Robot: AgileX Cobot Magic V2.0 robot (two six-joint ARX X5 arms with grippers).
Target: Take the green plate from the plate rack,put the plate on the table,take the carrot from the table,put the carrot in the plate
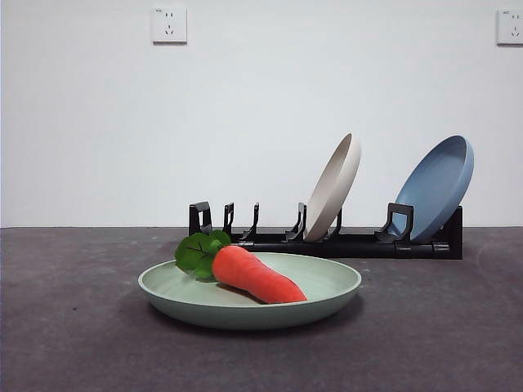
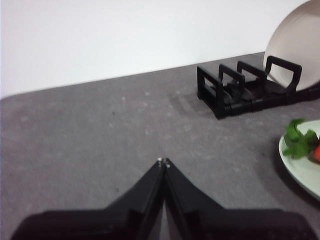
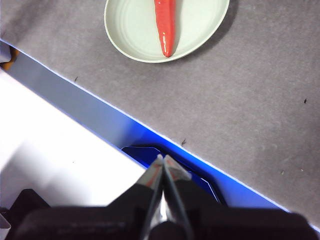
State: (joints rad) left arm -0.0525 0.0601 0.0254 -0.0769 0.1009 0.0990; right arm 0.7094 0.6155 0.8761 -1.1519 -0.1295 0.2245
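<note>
The green plate [image 1: 327, 287] lies flat on the dark grey table [image 1: 73, 327] in front of the black plate rack [image 1: 359, 243]. The orange-red carrot [image 1: 257, 276] lies in the plate, its green leafy top toward the rack's left end. In the right wrist view the plate [image 3: 135, 30] and carrot [image 3: 166, 25] lie far ahead. The left wrist view shows the plate's edge [image 2: 300, 167], the leaves [image 2: 299, 141] and the rack's end [image 2: 235, 90]. My left gripper [image 2: 163, 161] is shut and empty above bare table. My right gripper [image 3: 163, 158] is shut and empty over the table's edge.
A cream plate [image 1: 333, 188] and a blue plate [image 1: 433, 189] lean in the rack's slots. The cream plate also shows in the left wrist view [image 2: 295, 45]. A white wall with two sockets stands behind. The table's blue-lit edge [image 3: 100, 107] runs across the right wrist view.
</note>
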